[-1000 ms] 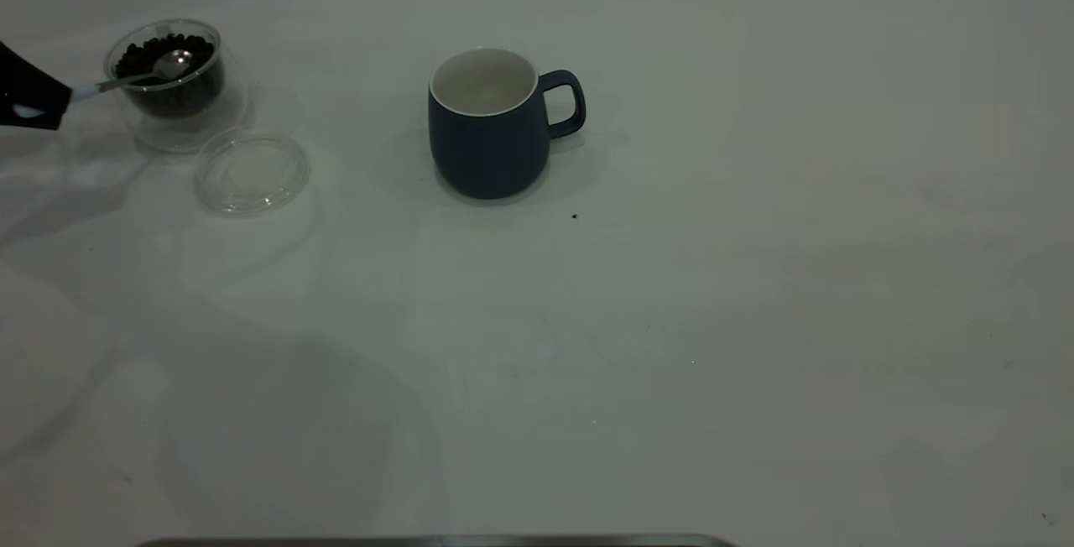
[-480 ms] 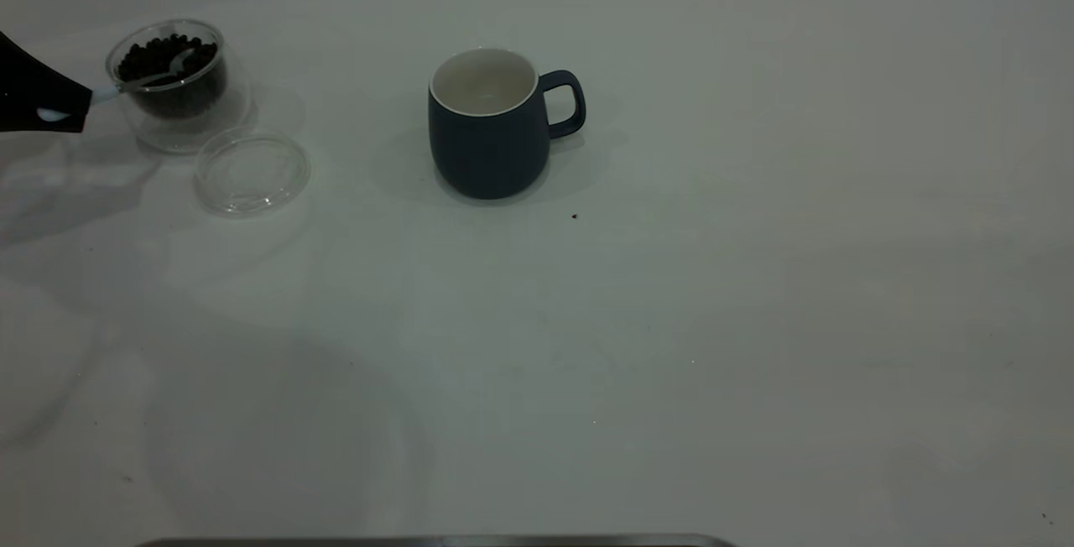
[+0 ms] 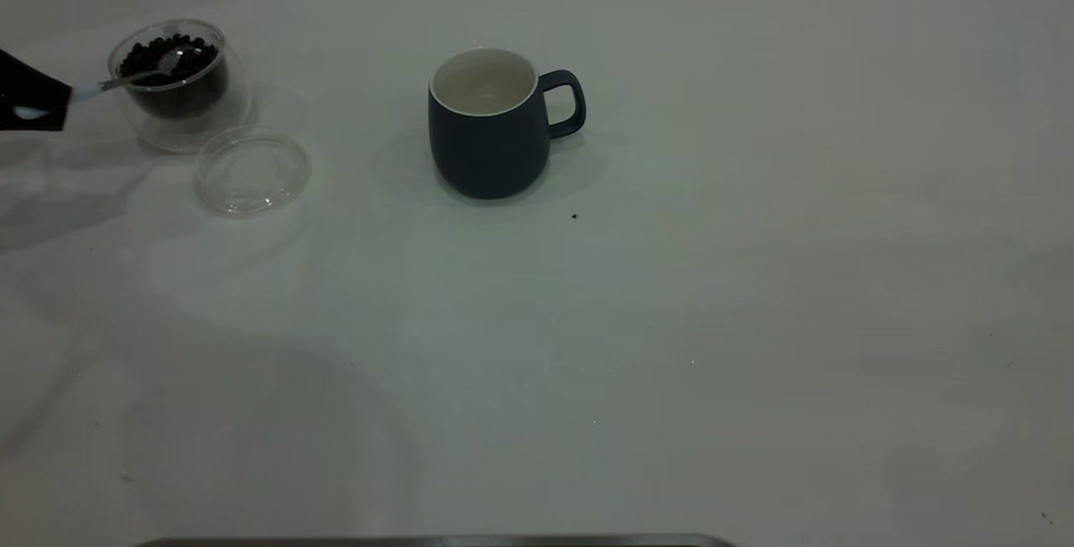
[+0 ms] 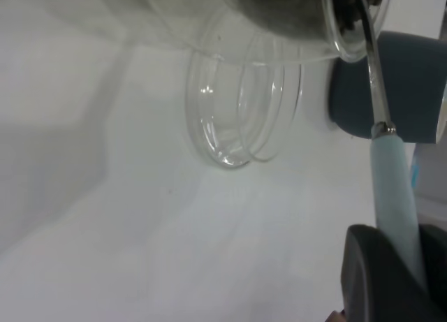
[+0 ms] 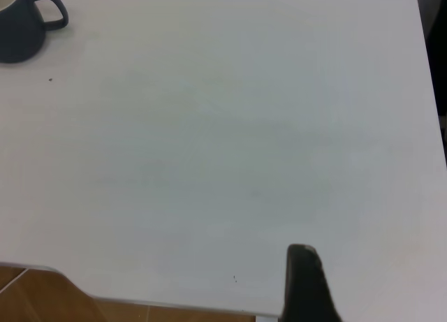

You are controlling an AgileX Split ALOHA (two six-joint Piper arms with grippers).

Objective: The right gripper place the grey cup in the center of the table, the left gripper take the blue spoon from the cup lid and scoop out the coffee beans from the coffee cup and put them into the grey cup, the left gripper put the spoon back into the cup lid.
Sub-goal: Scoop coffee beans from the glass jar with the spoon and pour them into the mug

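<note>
Dipping for beans, mug waiting empty

Reaching in from the far left edge of the table (image 3: 755,295) with the left gripper (image 3: 32,99), jaws clenched on the pale handle of the blue spoon (image 3: 126,81). Angling the metal neck over the rim of the coffee cup (image 3: 180,126), with the spoon's bowl down among the coffee beans (image 3: 195,56) heaped inside the clear glass. Seen from the left wrist as well: light-blue handle (image 4: 394,189) pinned in the dark jaws, neck running up into the glass. Impossible to tell whether the bowl carries any beans yet.

Lying flat and bare just in front of the glass cup, close beside it: the cup lid (image 3: 252,171), with no spoon on it. Standing upright near the middle of the table, well apart from the glass: the grey cup (image 3: 489,144), handle turned to the right, off-white inside showing no beans.

Parked off to the side, over the table's edge and well away from the mug: the right gripper (image 5: 305,283), only a dark sliver of it in its own wrist view, its jaws partly open.

Judged done: mug set in the centre, spoon lifted off the lid. Judged in hand: the scoop itself. Left to do: carrying beans across to the mug, tipping them in, and laying the spoon back on the lid.
</note>
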